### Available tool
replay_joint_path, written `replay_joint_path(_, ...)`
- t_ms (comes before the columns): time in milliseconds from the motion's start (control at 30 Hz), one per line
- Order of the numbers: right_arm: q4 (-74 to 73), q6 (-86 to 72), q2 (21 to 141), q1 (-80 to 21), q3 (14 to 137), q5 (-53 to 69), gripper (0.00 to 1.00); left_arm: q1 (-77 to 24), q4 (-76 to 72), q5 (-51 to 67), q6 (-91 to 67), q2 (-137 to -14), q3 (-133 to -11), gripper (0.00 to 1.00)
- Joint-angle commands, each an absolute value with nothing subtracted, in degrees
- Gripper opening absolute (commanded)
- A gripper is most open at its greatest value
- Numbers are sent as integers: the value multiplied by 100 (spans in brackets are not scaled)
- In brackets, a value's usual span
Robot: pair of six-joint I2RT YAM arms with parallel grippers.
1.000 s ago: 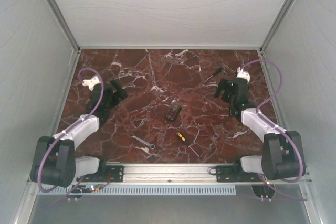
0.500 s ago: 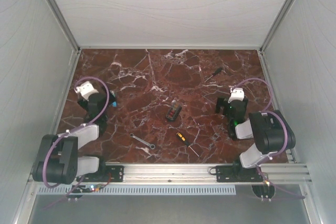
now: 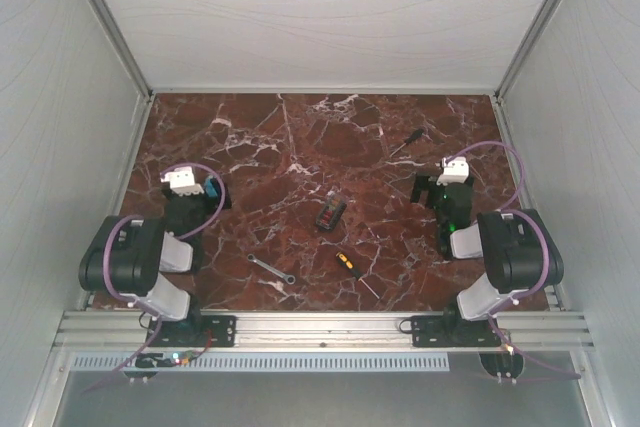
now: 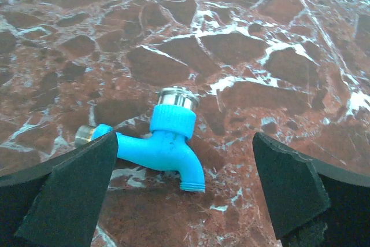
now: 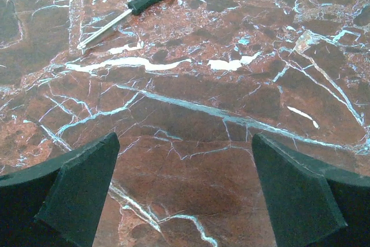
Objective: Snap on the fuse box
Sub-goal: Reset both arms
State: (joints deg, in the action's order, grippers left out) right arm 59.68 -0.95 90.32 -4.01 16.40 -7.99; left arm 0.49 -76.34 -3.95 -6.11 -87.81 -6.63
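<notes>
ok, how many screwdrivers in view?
2. A black screwdriver lies at the far right. A yellow-and-black screwdriver lies near the front centre, just nearer than the fuse box. More could be hidden from view.

We see a red-brown marble table [image 3: 300,137] veined with white. Near its centre lies the small black rectangular fuse box [image 3: 330,213]. From there, a slim silver metal wrench [image 3: 271,269] rests at 7 o'clock, a yellow-and-black screwdriver [image 3: 355,272] at 5 o'clock, a black-handled screwdriver [image 5: 130,8] at 2 o'clock, and a blue plastic tap [image 4: 165,148] with metal ends at 9 o'clock, on its side.
</notes>
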Motion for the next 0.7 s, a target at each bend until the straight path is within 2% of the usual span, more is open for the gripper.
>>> replay_joint_path(0,6143,-123,8975,-346,1771,-717,98,242,-8056,629,-417,-8871,-1023,99)
replay_joint_path(67,6136,-123,8982,-342,1774,-697,98,295,-7242,841,-397,-8826,-1395,100)
replay_joint_path(133,6136,-123,8981,-337,1775,-688,98,294,-7603,875,-373,-8923,-1327,100)
replay_joint_path(667,5995,-163,9008,-244,1863,-462,98,299,-7516,879,-359,-8903,-1345,100)
